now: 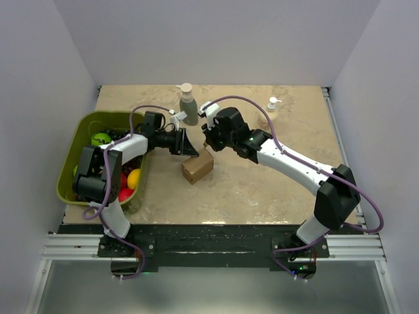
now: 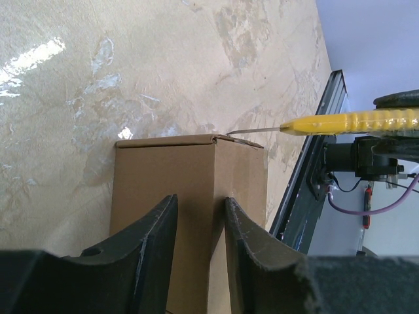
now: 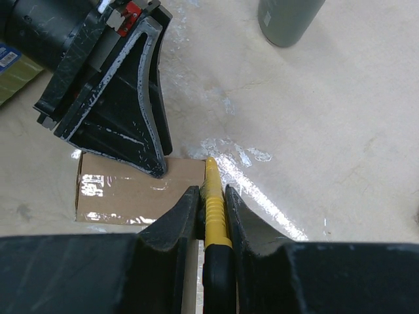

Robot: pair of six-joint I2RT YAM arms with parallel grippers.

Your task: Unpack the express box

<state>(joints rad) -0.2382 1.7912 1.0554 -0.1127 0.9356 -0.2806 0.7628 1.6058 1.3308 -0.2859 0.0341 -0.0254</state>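
Item: express box (image 1: 198, 166), a small brown carton, flaps down and sealed with glossy tape, standing on the tabletop (image 1: 262, 186) near its middle, just right of the green bin (image 1: 71, 171) and nearer than the grey pump bottle (image 1: 188, 108). A small white pump bottle (image 1: 272, 104) stood well apart at the far right. Left gripper (image 1: 182, 141): its fingers (image 2: 157, 248) were drawn close with only a narrow slit between them and their tips lay against the far end of the box. Whether they nipped the cardboard or merely pressed on it could not be told. Right gripper (image 3: 209, 193): clenched on a yellow knife (image 3: 210, 175), held handle-first between the fingers. In the left wrist view its thin blade met the box at a top corner. Step in hand, as judged: slitting the tape so that the flaps can be lifted; the box was not yet open. Handling notes: the blade should stay shallow and ride along the taped seam, since a deep cut could damage whatever is inside. The light carton would probably slide or tip under a sideways pull, so the left gripper ought to bear firmly on it while the cut is made. The stroke should run away from the left fingers, which sat close to the blade's line. A slow, straight draw was advisable, as the blade looked thin and liable to flex.
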